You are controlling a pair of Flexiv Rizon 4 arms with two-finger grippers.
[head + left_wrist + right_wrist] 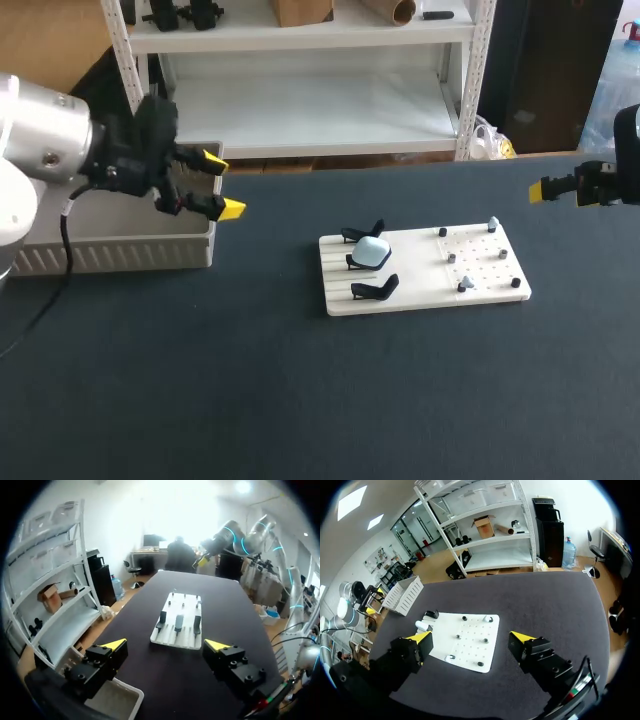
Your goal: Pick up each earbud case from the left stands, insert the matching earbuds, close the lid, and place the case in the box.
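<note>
- Now the left arm [60,140] hangs over the right end of the grey box [110,255]. Its jaws are wide open and hold nothing.
- One pale blue earbud case [373,252] sits on the middle stand [355,262]. That stand is on the left part of the white board [420,298], in the middle of the dark counter [300,400].
- The far stand [362,235] and the near stand [375,288] are bare.
- Two small pale bits [492,224] sit among the black pegs [516,283] on the right part of the board. I think they are the earbuds, but they are too small to be sure.
- The right arm [610,185] waits off to the right of the board. Its jaws are open and empty too.
- I think the step now is to go and get the case from the middle stand.
- Next, the left jaws need to cross from the box to the board and come down with one finger on each side of the case. Then they can squeeze it and lift it off the stand.
- The stands are close together, so the jaws must take care not to bump the bare ones.
- I cannot see down into the box from here.
</note>
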